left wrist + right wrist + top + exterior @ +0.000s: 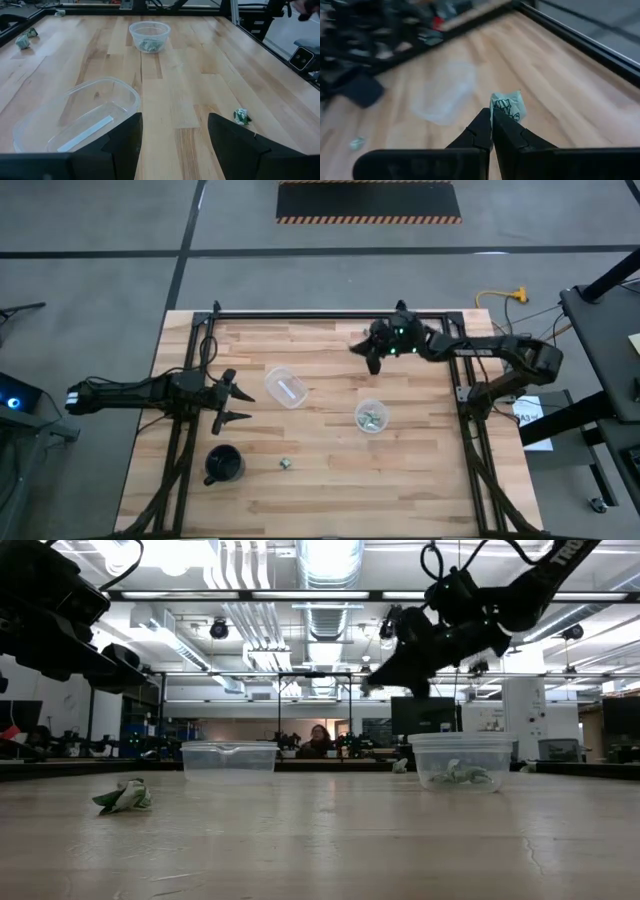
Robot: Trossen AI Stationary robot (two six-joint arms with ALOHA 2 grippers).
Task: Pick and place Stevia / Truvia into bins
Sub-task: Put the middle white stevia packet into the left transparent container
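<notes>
Wooden table (420, 480); right gripper (491, 131) pinches Stevia packet (507, 107)

Left arm (50, 610) cut off by the low view's edge, bin (445, 87) a blur in the right wrist view, lone packet (285, 464) too small to read (print illegible) from above

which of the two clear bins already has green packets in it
The round bin on the right arm's side of the table: crumpled green packets lie in its bottom. The other clear bin, nearer the left gripper, holds only a white strip.
</notes>
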